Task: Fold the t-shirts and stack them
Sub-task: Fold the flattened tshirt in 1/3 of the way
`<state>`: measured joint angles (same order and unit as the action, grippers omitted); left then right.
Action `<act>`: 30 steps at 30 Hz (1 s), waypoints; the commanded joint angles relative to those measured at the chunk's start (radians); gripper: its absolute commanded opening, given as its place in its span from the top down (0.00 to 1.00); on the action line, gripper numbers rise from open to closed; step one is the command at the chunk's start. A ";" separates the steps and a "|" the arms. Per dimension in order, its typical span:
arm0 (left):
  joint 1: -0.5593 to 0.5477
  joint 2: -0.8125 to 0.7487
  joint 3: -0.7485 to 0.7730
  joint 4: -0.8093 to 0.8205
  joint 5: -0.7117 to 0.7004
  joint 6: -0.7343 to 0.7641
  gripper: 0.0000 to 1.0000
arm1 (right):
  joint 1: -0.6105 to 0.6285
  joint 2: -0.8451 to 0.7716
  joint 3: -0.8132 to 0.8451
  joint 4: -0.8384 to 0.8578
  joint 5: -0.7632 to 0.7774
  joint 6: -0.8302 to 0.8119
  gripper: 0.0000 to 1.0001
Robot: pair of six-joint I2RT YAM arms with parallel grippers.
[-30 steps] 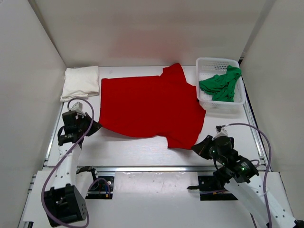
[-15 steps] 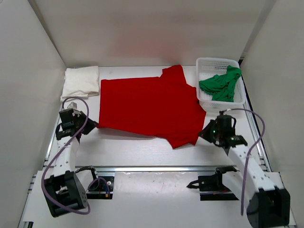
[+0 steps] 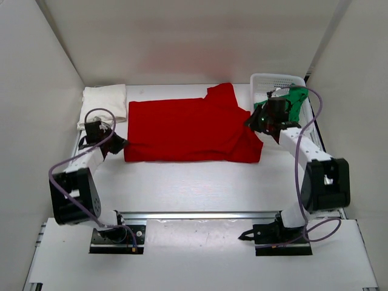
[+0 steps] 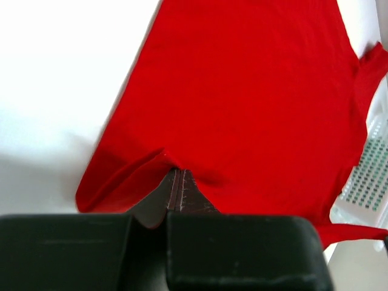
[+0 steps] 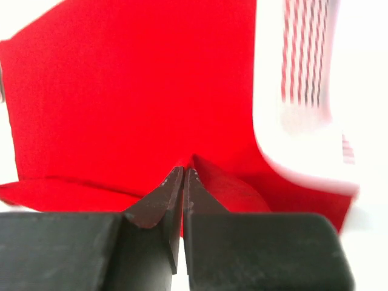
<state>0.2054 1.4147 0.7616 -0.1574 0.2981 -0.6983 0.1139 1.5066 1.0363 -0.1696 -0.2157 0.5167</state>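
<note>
Nearest, the left fingers pinch the red t-shirt at its left edge, the right fingers at its right edge; it is still being folded over the desk. Beyond, the cream t-shirt sits far left, the green t-shirt in the basket.

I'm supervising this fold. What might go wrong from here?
1. The right fingers pinch the red shirt close beside the basket; moving on may bump it or snag the green shirt.
2. The left fingers hold only a thin bit of the cloth's edge, which might slip out.
</note>
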 commanded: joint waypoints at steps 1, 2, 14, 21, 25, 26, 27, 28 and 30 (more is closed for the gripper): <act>-0.012 0.085 0.093 0.052 -0.025 -0.018 1.00 | -0.016 0.099 0.138 0.048 0.006 -0.035 1.00; -0.015 0.119 0.110 0.050 -0.028 -0.026 1.00 | -0.013 0.142 0.162 0.042 -0.005 -0.046 1.00; -0.012 0.366 0.277 0.114 -0.034 -0.033 0.90 | -0.017 0.470 0.545 -0.080 0.019 -0.103 0.95; -0.004 0.218 0.219 0.102 -0.030 0.014 0.58 | -0.003 0.419 0.581 -0.101 0.018 -0.127 0.72; -0.035 0.054 0.041 0.082 -0.025 0.026 0.58 | 0.013 0.232 0.398 -0.003 -0.002 -0.113 0.75; -0.031 0.034 0.000 0.094 -0.017 0.020 0.58 | 0.020 0.198 0.302 0.019 -0.008 -0.090 0.82; -0.023 0.003 -0.068 0.102 -0.007 0.016 0.58 | 0.021 0.128 0.203 0.078 -0.016 -0.075 0.98; -0.008 -0.026 -0.129 0.108 -0.002 0.011 0.58 | 0.021 0.065 0.107 0.134 -0.027 -0.067 1.00; 0.018 -0.049 -0.200 0.124 0.001 -0.001 0.58 | 0.017 0.000 0.001 0.191 -0.022 -0.047 1.00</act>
<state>0.1898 1.3853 0.6621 -0.0299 0.2852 -0.6964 0.1257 1.5990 1.1481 -0.1307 -0.2253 0.4416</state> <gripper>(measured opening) 0.418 0.006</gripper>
